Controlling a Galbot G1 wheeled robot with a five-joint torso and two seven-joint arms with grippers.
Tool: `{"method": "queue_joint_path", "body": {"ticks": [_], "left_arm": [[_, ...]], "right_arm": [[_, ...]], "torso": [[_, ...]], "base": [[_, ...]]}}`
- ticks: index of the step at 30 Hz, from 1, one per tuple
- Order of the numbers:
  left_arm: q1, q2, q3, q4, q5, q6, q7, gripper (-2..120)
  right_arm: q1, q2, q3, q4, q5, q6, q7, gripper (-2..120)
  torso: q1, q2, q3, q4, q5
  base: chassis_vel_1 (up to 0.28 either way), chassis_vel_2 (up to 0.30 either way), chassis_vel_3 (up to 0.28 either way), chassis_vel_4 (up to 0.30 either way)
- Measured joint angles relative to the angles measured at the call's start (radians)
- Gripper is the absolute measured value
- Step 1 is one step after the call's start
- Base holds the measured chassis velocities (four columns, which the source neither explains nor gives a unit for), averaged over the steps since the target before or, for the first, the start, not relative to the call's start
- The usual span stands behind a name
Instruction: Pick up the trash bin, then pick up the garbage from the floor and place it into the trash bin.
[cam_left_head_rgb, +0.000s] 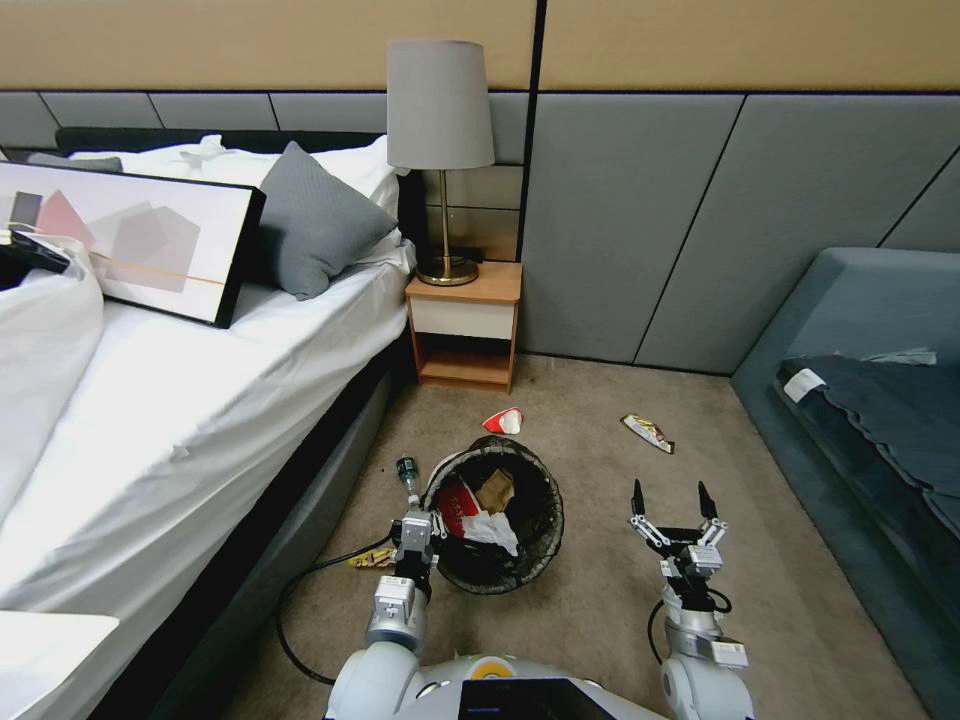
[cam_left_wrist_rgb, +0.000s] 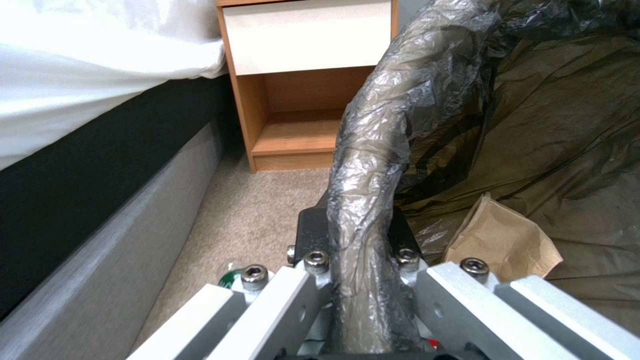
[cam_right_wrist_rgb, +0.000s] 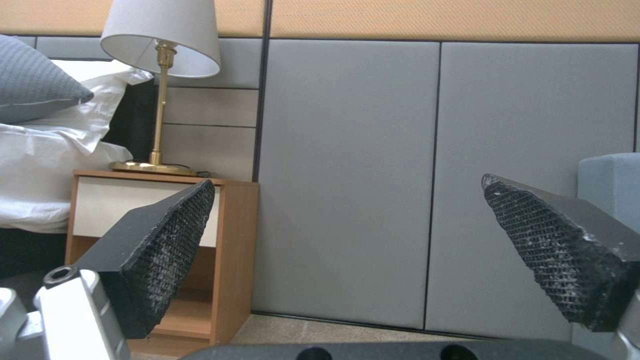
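The trash bin (cam_left_head_rgb: 530, 545), lined with a dark bag, sits low in front of me in the head view. My left gripper (cam_left_head_rgb: 415, 528) is shut on its near-left rim. In the left wrist view, the bag-wrapped rim (cam_left_wrist_rgb: 373, 165) runs between the jaws of that gripper (cam_left_wrist_rgb: 357, 227). Tan paper (cam_left_wrist_rgb: 503, 242), a red wrapper (cam_left_head_rgb: 456, 503) and a white tissue (cam_left_head_rgb: 490, 527) lie inside. On the carpet are a red-and-white wrapper (cam_left_head_rgb: 503, 421), another wrapper (cam_left_head_rgb: 647, 432), a small bottle (cam_left_head_rgb: 407, 472) and a yellow wrapper (cam_left_head_rgb: 370, 560). My right gripper (cam_left_head_rgb: 672, 497) (cam_right_wrist_rgb: 347, 180) is open and holds nothing, to the right of the bin.
A bed (cam_left_head_rgb: 200, 400) runs along the left. A wooden nightstand (cam_left_head_rgb: 465, 325) with a lamp (cam_left_head_rgb: 440, 110) stands against the padded wall. A blue-grey sofa (cam_left_head_rgb: 860, 400) borders the right. A black cable (cam_left_head_rgb: 300, 600) loops on the carpet by my left arm.
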Motion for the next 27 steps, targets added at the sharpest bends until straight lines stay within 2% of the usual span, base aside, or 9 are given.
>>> {"method": "queue_joint_path", "body": {"ticks": [27], "left_arm": [[-0.003,0.001,-0.001,0.0,0.0,-0.001,0.003,0]], "right_arm": [[0.013,-0.002,0.014,-0.011,0.002,0.0,-0.006,100]], "torso": [[0.0,0.0,0.0,0.0,-0.0001]], "base": [[-0.056,0.051,0.056,-0.051]]}}
